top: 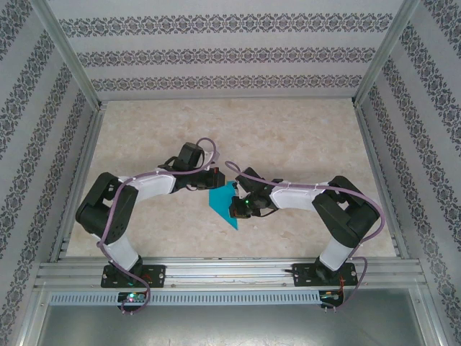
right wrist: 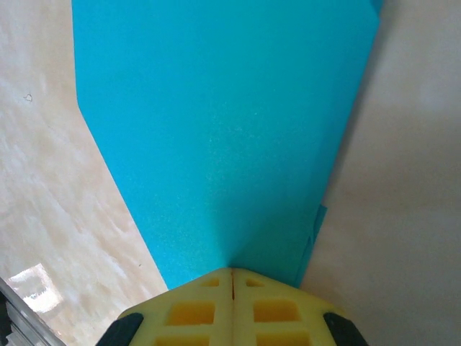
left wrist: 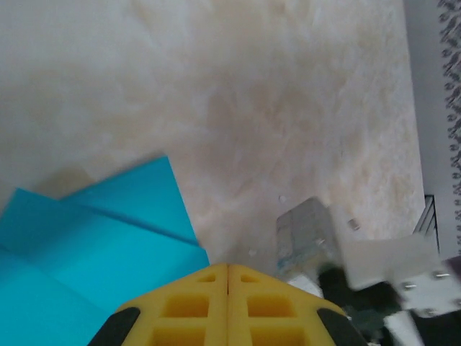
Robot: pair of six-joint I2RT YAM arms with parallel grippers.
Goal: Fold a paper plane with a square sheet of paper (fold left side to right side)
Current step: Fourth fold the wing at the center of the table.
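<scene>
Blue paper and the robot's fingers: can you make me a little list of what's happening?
paper: teal, folded into a pointed shape, lying on the table
left fingers: shut, beside the paper's edge, holding nothing
right fingers: shut, tips over the paper; pressing or not, cannot tell
table: beige, marbled
fold so far: overlapping layers and a crease show

On my screen the sheet of paper [right wrist: 216, 144] looks like thin, matt teal paper. It is smooth apart from the crisp creases I see at the lower left of the left wrist view. The left gripper [left wrist: 227, 268] and right gripper [right wrist: 232, 272] both have yellow moulded plastic fingers with a dull finish. The table [top: 288, 137] is a smooth, marbled beige surface with a faint sheen. The frame rails [top: 230, 272] look like bare brushed metal.
</scene>
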